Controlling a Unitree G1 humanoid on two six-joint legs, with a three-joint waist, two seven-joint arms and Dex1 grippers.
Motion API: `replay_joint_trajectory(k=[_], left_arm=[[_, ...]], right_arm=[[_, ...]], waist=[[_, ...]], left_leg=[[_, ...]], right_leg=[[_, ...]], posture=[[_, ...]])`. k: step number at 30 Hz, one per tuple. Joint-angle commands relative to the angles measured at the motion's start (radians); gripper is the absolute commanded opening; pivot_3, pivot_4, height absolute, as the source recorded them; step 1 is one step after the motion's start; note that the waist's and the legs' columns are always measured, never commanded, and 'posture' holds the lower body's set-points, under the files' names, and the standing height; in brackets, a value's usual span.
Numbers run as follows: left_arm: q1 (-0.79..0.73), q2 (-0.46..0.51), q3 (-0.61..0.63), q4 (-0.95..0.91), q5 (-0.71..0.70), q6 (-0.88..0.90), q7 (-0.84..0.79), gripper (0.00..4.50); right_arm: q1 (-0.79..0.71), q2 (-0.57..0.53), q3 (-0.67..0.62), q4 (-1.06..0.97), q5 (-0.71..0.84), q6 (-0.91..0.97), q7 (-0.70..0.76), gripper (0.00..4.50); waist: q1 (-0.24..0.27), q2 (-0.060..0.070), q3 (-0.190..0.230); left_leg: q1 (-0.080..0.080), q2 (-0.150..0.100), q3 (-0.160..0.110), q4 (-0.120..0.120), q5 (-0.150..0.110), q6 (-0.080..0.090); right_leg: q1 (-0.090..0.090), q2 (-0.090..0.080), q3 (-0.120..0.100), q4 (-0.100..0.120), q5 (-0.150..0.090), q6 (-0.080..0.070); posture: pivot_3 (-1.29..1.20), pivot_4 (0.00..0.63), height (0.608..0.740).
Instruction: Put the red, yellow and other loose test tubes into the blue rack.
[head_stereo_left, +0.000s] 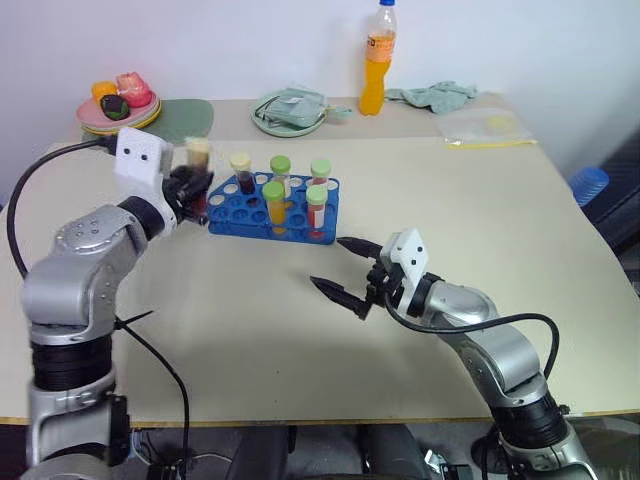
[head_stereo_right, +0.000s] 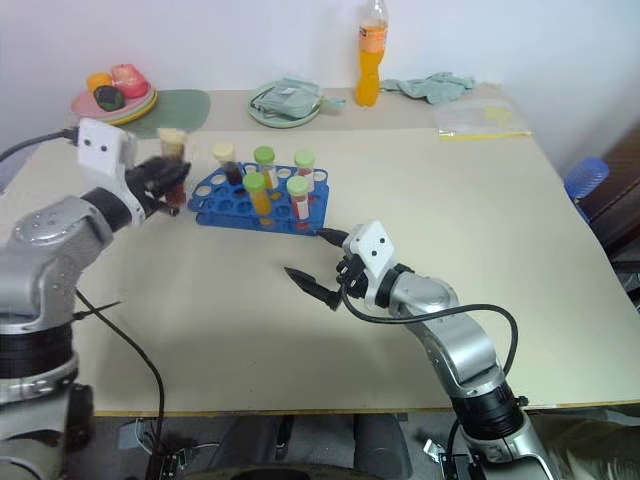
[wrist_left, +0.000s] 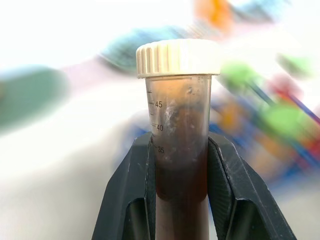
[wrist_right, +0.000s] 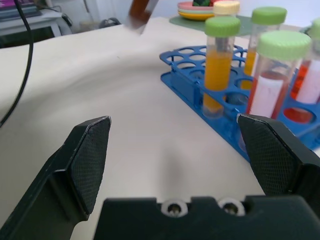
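The blue rack (head_stereo_left: 230, 212) stands left of the table's middle and holds several upright test tubes: red ones with green caps (head_stereo_left: 316, 206), yellow-orange ones with green caps (head_stereo_left: 274, 205) and a dark one with a cream cap (head_stereo_left: 242, 173). Just left of the rack, my left gripper (head_stereo_left: 194, 196) is shut on a dark brown test tube (wrist_left: 180, 125) with a cream cap, held upright above the table. My right gripper (head_stereo_left: 328, 262) hovers open in front of the rack's near right corner with nothing between its fingers (wrist_right: 90, 155).
Along the table's far edge stand a tall orange drink bottle (head_stereo_left: 375, 60), a pale green plate (head_stereo_left: 268, 120) with a cloth on it, a plate of toy food (head_stereo_left: 120, 105) by a green mat (head_stereo_left: 188, 120), a crumpled cloth (head_stereo_left: 435, 95) and a plastic bag (head_stereo_left: 480, 126).
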Motion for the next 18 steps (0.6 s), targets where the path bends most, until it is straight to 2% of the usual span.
replay_joint_trajectory(k=[1,5,9,18], left_arm=[[0.019,-0.065,-0.083,0.063,0.167,-0.26,0.122,0.78],[0.041,-0.159,-0.173,0.169,0.251,-0.459,0.159,0.78],[0.029,-0.219,-0.18,0.274,0.276,-0.609,0.178,0.78],[0.019,-0.24,-0.169,0.392,0.277,-0.658,0.183,0.78]], right_arm=[[-0.027,0.013,0.005,-0.001,0.0,-0.029,0.014,4.5],[-0.035,0.015,0.007,0.004,-0.01,-0.036,0.011,4.5],[-0.025,0.018,0.005,-0.005,-0.018,-0.037,-0.002,4.5],[-0.007,0.024,-0.004,-0.021,-0.017,-0.032,-0.032,4.5]], waist=[[0.0,0.0,0.0],[0.0,0.0,0.0],[-0.004,0.0,0.0],[-0.004,0.0,0.0]], left_leg=[[0.0,0.0,0.0,0.0,0.0,0.0],[0.0,0.0,0.0,0.0,0.0,0.0],[0.0,0.0,0.0,0.001,0.0,0.0],[0.0,0.0,0.0,0.001,0.0,0.0]], right_leg=[[0.0,0.0,0.0,0.0,0.0,0.0],[0.0,0.0,0.0,0.0,0.0,0.0],[0.0,0.0,0.0,0.0,0.0,0.0],[0.0,0.0,0.0,0.001,0.0,0.0]], posture=[[0.0,0.15,0.74],[0.0,0.15,0.74],[0.0,0.15,0.74],[0.0,0.15,0.74]])
